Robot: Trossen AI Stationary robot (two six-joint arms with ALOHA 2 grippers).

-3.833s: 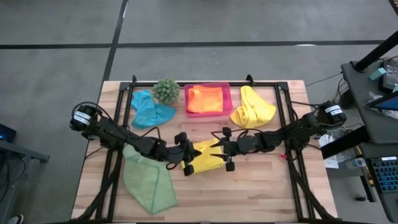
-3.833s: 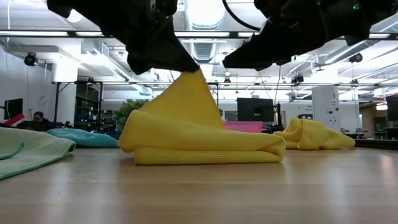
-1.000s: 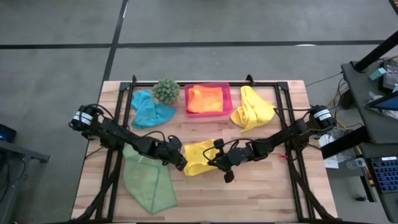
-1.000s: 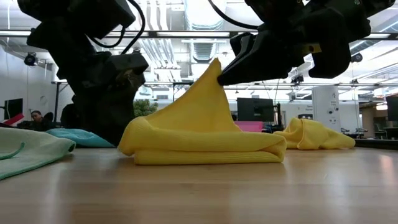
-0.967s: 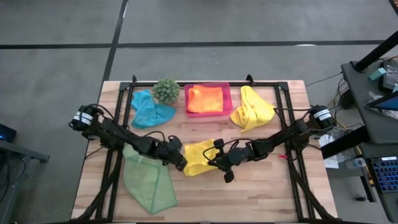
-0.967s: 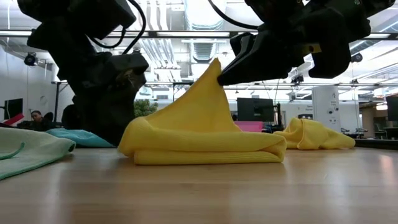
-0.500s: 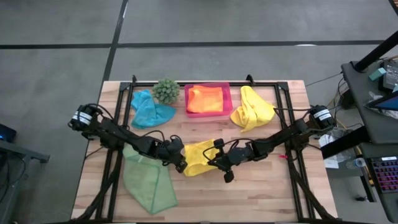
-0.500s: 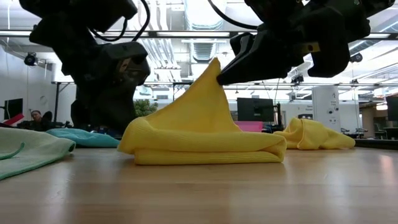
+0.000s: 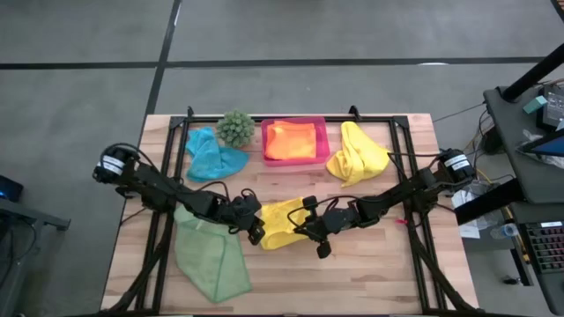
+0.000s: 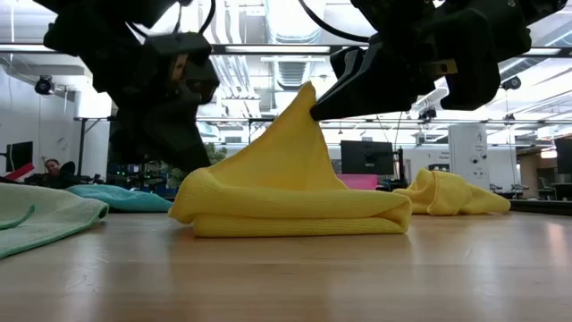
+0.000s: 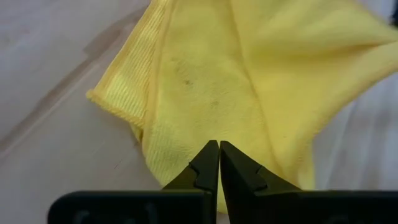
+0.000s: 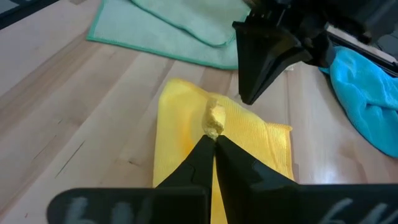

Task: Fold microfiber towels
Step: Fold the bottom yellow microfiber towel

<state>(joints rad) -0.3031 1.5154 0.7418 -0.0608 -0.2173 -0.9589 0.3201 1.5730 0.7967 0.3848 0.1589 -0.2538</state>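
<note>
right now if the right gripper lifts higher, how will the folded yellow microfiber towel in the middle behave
The folded yellow microfiber towel is probably floppy: it peaks under the right gripper pinching it, the rest sagging on the wooden table. Likely light, and its layers may unfold.

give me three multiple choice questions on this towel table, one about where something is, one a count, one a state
1. Where is the orange towel?
A. in the pink tray
B. on the floor
C. under the green towel

2. How many yellow towels are on the table?
A. one
B. two
C. four

3. What is the right gripper doing?
A. hanging open over the blue towel
B. shut on a raised corner of the yellow towel in the middle
C. resting in the tray

Answers:
1 A, the orange towel lies inside the pink tray.
2 B, the yellow towel in the middle and a bunched one by the tray.
3 B, the right gripper pinches a peak of cloth.
</note>
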